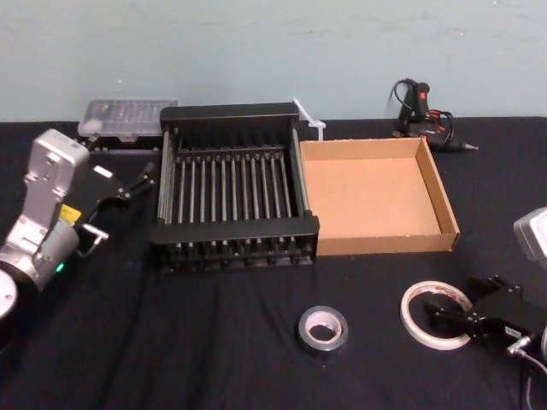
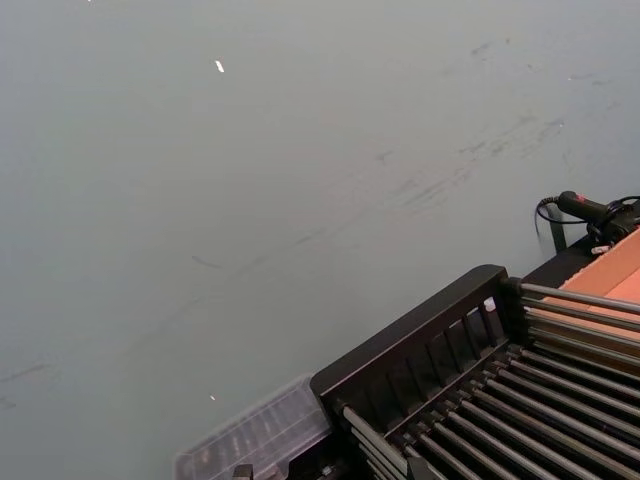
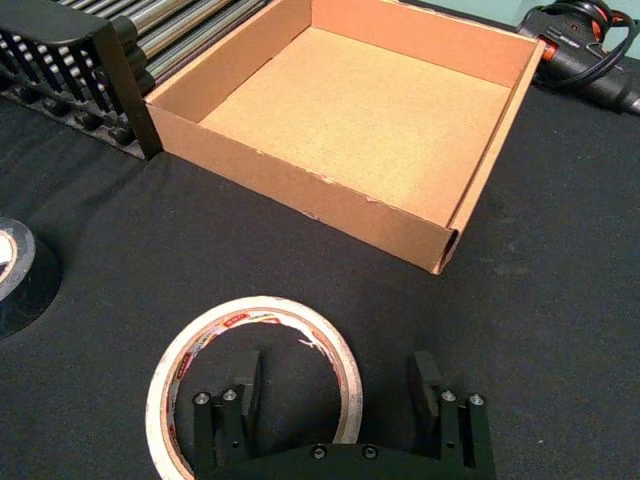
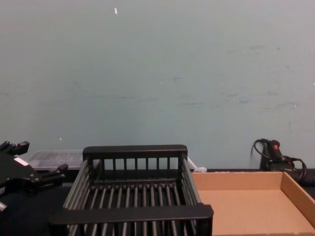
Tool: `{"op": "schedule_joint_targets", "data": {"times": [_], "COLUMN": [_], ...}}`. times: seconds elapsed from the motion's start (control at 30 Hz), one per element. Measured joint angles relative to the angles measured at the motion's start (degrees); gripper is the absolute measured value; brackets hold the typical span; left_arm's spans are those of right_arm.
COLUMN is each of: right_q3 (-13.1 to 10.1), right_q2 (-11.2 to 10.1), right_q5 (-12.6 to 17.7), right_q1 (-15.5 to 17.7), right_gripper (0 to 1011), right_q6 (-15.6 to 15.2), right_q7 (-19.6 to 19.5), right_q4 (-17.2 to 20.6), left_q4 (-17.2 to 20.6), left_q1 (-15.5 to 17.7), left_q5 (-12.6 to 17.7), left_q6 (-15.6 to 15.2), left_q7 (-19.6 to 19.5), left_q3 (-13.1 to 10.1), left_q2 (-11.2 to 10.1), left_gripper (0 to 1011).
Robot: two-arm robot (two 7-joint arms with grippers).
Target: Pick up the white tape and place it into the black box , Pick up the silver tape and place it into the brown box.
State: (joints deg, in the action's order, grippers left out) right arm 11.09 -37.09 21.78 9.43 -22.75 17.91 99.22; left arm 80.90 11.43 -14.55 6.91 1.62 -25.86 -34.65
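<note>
White tape (image 1: 436, 315) lies flat on the desk (image 1: 214, 342) at lower right of the head view; the right end effector (image 3: 342, 385), fingers spread, straddles its rim, apparently for gripping.

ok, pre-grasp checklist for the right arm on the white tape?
1. Right gripper jaws open: ok.
2. Jaws straddle the rim of the white tape, one inside the ring, one outside: ok.
3. Tape lying flat on the table: ok.
4. Black box free to take it: ok.
5. Silver tape apart from the white roll: ok.
6. Left gripper parked left of the black box, out of the path: ok.
</note>
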Motion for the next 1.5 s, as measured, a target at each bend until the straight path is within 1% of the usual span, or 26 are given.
{"op": "schedule_joint_targets", "data": {"times": [0.07, 0.17, 0.23, 0.27, 0.33, 0.4, 0.5, 0.53, 0.6, 0.63, 0.7, 0.73, 0.77, 0.8, 0.87, 0.93, 0.97, 1.07, 1.5], "right_q3": [0.0, 0.0, 0.0, 0.0, 0.0, 0.0, 0.0, 0.0, 0.0, 0.0, 0.0, 0.0, 0.0, 0.0, 0.0, 0.0, 0.0, 0.0, 0.0], "right_q2": [0.0, 0.0, 0.0, 0.0, 0.0, 0.0, 0.0, 0.0, 0.0, 0.0, 0.0, 0.0, 0.0, 0.0, 0.0, 0.0, 0.0, 0.0, 0.0], "right_q5": [0.0, 0.0, 0.0, 0.0, 0.0, 0.1, 0.0, 0.0, 0.0, 0.0, 0.0, 0.0, 0.0, 0.0, 0.0, 0.0, 0.0, 0.0, 0.0], "right_q1": [0.0, 0.0, 0.0, 0.0, 0.0, 0.0, 0.0, 0.0, 0.0, 0.0, 0.0, 0.0, 0.0, 0.0, 0.0, 0.0, 0.0, 0.0, 0.0], "right_gripper": [927, 882, 815, 761, 743, 648, 591, 531, 483, 419, 360, 360, 300, 279, 201, 162, 113, 93, 93], "right_q6": [0.0, 0.0, 0.0, 0.0, 0.0, 0.0, 0.0, 0.0, 0.0, 0.0, 0.0, 0.0, 0.0, 0.0, 0.0, 0.0, 0.0, 0.0, 0.0], "right_q7": [0.0, 0.0, 0.0, 0.0, 0.0, 0.0, 0.0, 0.0, 0.0, 0.0, 0.0, 0.0, 0.0, 0.0, 0.0, 0.0, 0.0, 0.0, 0.0], "right_q4": [0.0, 0.0, 0.0, 0.0, 0.0, 0.0, 0.0, 0.0, 0.0, 0.0, 0.0, 0.0, 0.0, 0.0, 0.0, 0.0, 0.0, 0.0, 0.0], "left_q4": [0.0, 0.0, 0.0, 0.0, 0.0, 0.0, 0.0, 0.0, 0.0, 0.0, 0.0, 0.0, 0.0, 0.0, 0.0, 0.0, 0.0, 0.0, 0.0], "left_q1": [0.0, 0.0, 0.0, 0.0, 0.0, 0.0, 0.0, 0.0, 0.0, 0.0, 0.0, 0.0, 0.0, 0.0, 0.0, 0.0, 0.0, 0.0, 0.0], "left_q5": [0.0, 0.0, 0.0, 0.0, 0.0, 0.0, 0.0, 0.0, 0.0, 0.0, 0.0, 0.0, 0.0, 0.0, 0.0, 0.0, 0.0, 0.0, 0.0], "left_q6": [0.0, 0.0, 0.0, 0.0, 0.0, 0.0, 0.0, 0.0, 0.0, 0.0, 0.0, 0.0, 0.0, 0.0, 0.0, 0.0, 0.0, 0.0, 0.0], "left_q7": [0.0, 0.0, 0.0, 0.0, 0.0, 0.0, 0.0, 0.0, 0.0, 0.0, 0.0, 0.0, 0.0, 0.0, 0.0, 0.0, 0.0, 0.0, 0.0], "left_q3": [0.0, 0.0, 0.0, 0.0, 0.0, 0.0, 0.0, 0.0, 0.0, 0.0, 0.0, 0.0, 0.0, 0.0, 0.0, 0.0, 0.0, 0.0, 0.0], "left_q2": [0.0, 0.0, 0.0, 0.0, 0.0, 0.0, 0.0, 0.0, 0.0, 0.0, 0.0, 0.0, 0.0, 0.0, 0.0, 0.0, 0.0, 0.0, 0.0], "left_gripper": [1001, 1001, 1001, 1001, 1002, 1001, 1001, 1001, 1001, 1001, 1001, 1001, 1001, 1001, 1001, 1001, 1001, 1001, 1001]}}
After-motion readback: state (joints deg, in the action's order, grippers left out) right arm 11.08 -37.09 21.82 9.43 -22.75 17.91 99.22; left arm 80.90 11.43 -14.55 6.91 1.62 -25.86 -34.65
